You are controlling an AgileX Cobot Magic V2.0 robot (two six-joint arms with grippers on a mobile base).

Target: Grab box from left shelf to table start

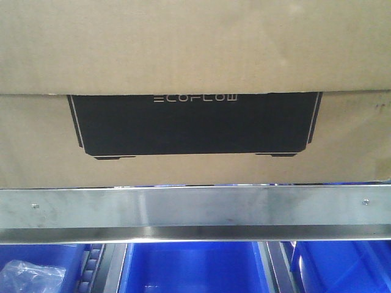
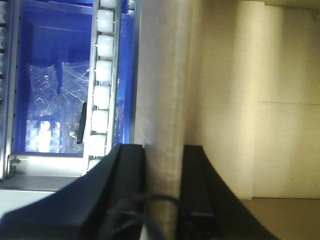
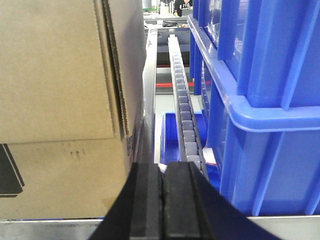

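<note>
The box [image 1: 195, 49] is a large brown carton with a black ECOFLOW panel. It sits on the left shelf just behind the steel front rail [image 1: 195, 207]. My left gripper [image 2: 163, 150] is open. A grey-brown upright strip beside the carton's lit face [image 2: 240, 75] shows through its gap, and I cannot tell whether the jaws touch it. My right gripper [image 3: 163, 165] is shut on nothing. It sits just right of the box [image 3: 60, 75], in front of the gap between carton and bin. The table is out of view.
Blue plastic bins [image 1: 195, 268] fill the level below the rail; one holds a clear plastic bag [image 1: 30, 278]. A tall blue bin [image 3: 270, 100] stands close on the carton's right. Roller tracks [image 3: 182, 100] [image 2: 102, 75] run back into the shelf on both sides.
</note>
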